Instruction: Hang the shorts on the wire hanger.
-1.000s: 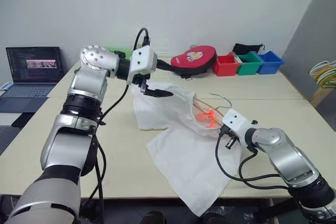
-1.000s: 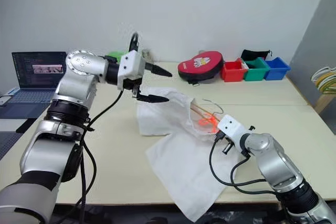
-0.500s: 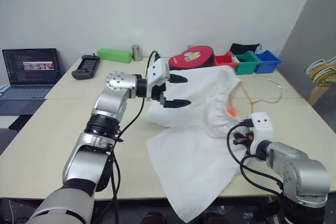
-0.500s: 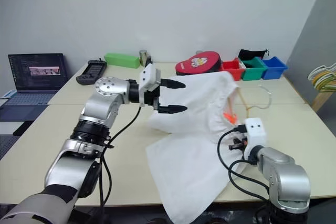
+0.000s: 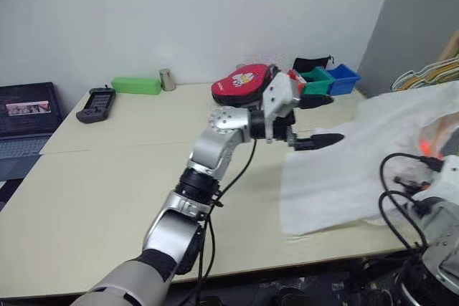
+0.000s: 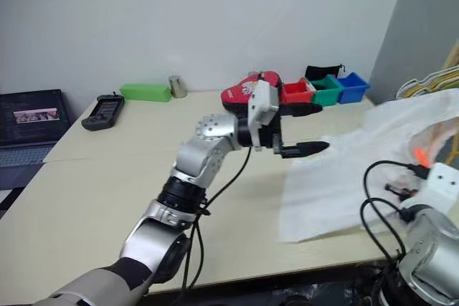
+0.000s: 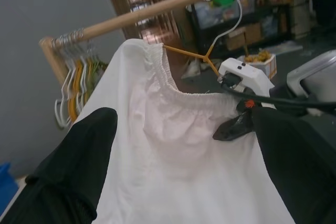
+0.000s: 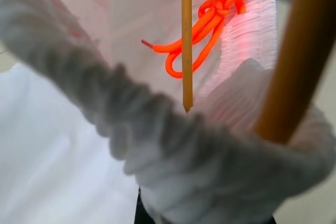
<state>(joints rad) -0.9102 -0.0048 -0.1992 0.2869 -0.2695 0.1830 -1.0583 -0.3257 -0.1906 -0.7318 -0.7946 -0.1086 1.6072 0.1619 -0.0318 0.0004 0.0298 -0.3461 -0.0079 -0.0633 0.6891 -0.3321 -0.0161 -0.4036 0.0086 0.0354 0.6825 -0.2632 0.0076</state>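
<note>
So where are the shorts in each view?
Left eye: shorts at right, lifted toward the right edge, beyond the open left gripper.
Right eye: the same, at right.
Left wrist: centre, waistband up, on the wire hanger.
Right wrist: waistband across the foreground.
Shared landmark: the orange drawstring.

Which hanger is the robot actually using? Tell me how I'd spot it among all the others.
Find the wooden rail running across the left wrist view, with a bunch of hangers crowded at its end. The wire hanger in use is apart from them, its arms inside the waistband of the white shorts. It alone is thin yellow-orange wire with a grey hook and carries clothing.
</note>
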